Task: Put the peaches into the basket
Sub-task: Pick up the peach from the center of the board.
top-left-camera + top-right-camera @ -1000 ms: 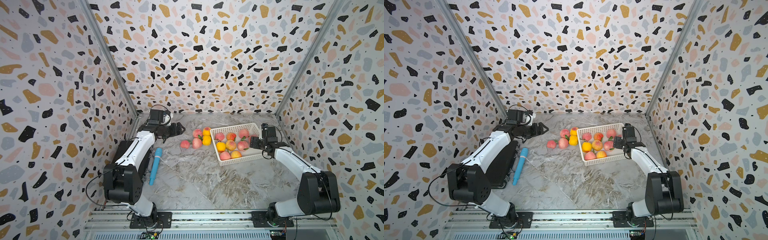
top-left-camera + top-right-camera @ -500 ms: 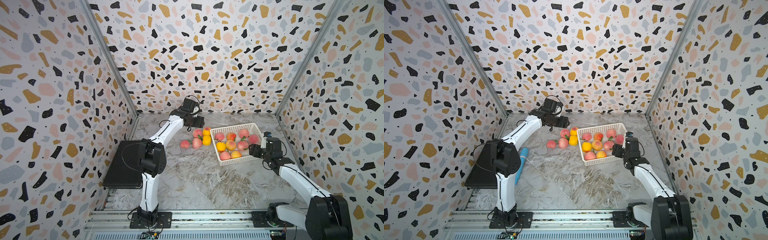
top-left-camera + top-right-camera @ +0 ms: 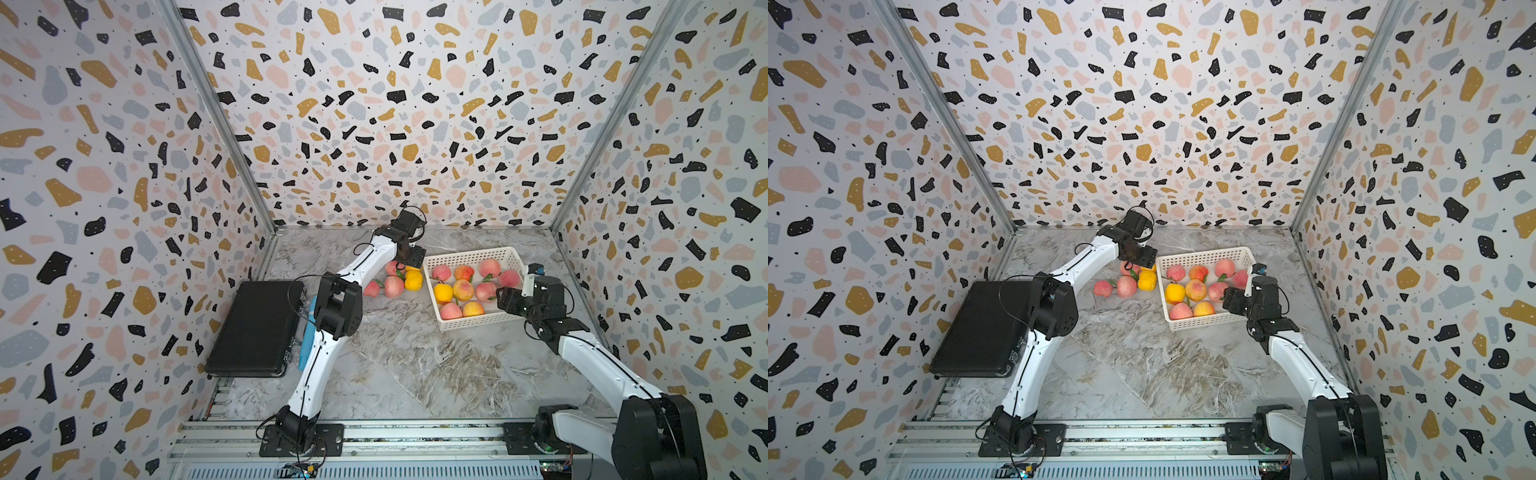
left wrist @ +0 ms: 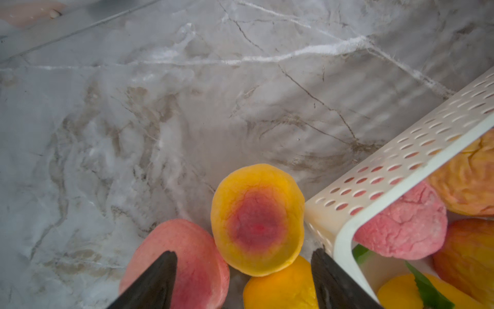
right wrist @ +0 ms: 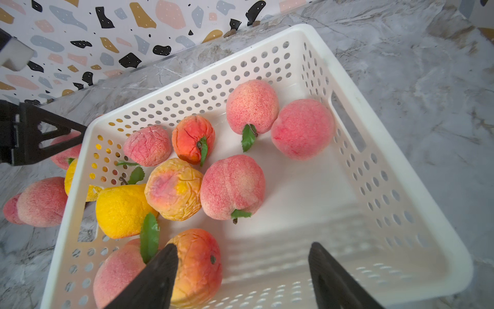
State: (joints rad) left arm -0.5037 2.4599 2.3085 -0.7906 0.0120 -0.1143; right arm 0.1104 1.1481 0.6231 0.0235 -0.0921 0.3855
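Right now my left end effector hangs with its fingers apart and nothing clamped between them, just above the loose peaches that lie on the bench outside the basket. Seen from that wrist, one finger crosses a pink peach and the other stands just beside the basket's corner. A red-centred yellow peach lies just ahead of the gap, close against the pink one, and a plain yellow-orange peach sits directly below the gap.

Meanwhile my right end effector is likewise spread wide and grips nothing. It is poised over the basket's near corner, so the basket lies beneath and ahead of it. In both top views nine peaches in the basket are crowded toward the side that faces my left end effector. From the right wrist, one finger overlaps an orange peach, and white basket floor shows under the gap. Beyond the basket's far corner the left end effector shows, above the loose fruit.

Well behind my left end effector, level with that arm's elbow, lies a black case. A blue tool lies just beside it, mostly hidden by the arm.
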